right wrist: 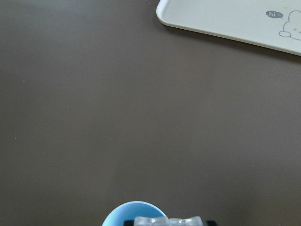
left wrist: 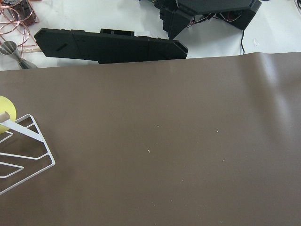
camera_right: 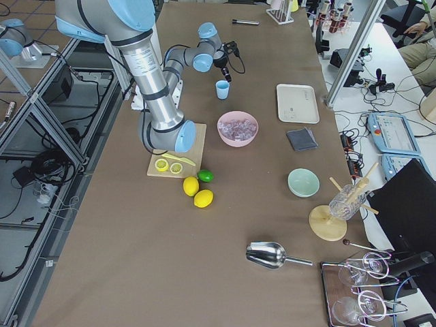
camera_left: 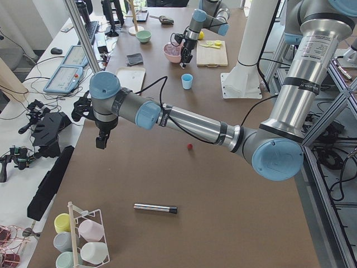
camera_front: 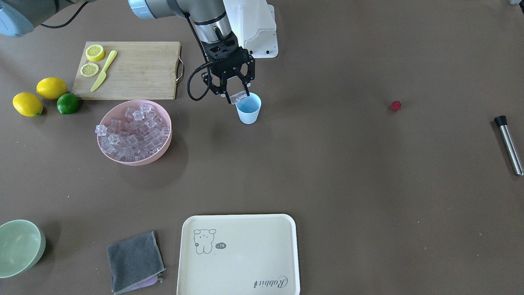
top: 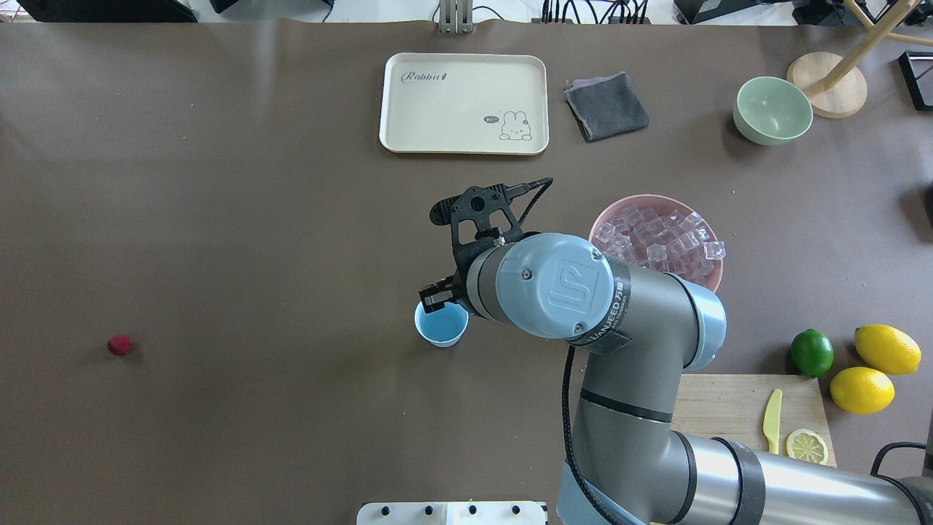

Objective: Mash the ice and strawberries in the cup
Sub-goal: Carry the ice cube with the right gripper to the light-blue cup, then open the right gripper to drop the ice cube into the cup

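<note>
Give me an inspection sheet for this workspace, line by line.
Surface: brown table cover, no spills seen.
Job's things: cup upright, no ice seen inside; strawberry lying alone, far from it; ice heaped in pink bowl.
Clutter: cutting board with lemon slices and knife, lemons, lime, green bowl, cloth, tray, metal rod.
Grippers: right gripper holds an ice cube over the cup; left gripper, cannot tell open or shut.
Cables: black cable looped at the right wrist.
Surroundings: cup rack at the table's end.
</note>
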`<state>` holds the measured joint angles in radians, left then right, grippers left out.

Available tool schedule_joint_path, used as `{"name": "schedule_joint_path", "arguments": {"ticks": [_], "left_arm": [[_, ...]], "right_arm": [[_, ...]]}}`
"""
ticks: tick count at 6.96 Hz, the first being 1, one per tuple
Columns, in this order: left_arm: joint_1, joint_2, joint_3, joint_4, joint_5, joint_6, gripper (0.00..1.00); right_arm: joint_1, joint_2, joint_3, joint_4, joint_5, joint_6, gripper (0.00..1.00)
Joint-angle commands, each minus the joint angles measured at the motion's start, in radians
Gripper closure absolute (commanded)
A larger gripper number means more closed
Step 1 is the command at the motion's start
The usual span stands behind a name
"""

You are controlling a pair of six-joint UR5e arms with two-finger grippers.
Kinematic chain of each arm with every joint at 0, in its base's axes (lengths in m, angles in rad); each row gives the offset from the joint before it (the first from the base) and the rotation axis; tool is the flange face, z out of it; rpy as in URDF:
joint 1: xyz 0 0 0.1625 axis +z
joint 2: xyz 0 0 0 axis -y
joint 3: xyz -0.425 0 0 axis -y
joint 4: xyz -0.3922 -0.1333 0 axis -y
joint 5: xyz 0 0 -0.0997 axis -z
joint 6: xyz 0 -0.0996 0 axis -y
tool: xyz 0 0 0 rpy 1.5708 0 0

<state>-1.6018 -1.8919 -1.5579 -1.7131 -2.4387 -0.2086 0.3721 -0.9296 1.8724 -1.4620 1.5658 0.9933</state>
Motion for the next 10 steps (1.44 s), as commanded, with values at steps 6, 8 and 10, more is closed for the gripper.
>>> {"name": "schedule_joint_path", "arguments": {"ticks": [6,8,10], "left_arm": [[0.005,-0.003,0.01,0.0,0.001,0.002,0.01],[0.005,0.001,0.01,0.0,0.001,0.002,0.02],[0.005,0.001,0.006,0.0,0.0,-0.002,0.02]], "right_arm": [[-0.053,0.014,-0.076,0.075,-0.032,-0.032,1.0],[-0.062,0.011,-0.078,0.075,-0.036,-0.041,1.0],[-0.058,0.005,-0.076,0.077,-0.036,-0.042,1.0]]}}
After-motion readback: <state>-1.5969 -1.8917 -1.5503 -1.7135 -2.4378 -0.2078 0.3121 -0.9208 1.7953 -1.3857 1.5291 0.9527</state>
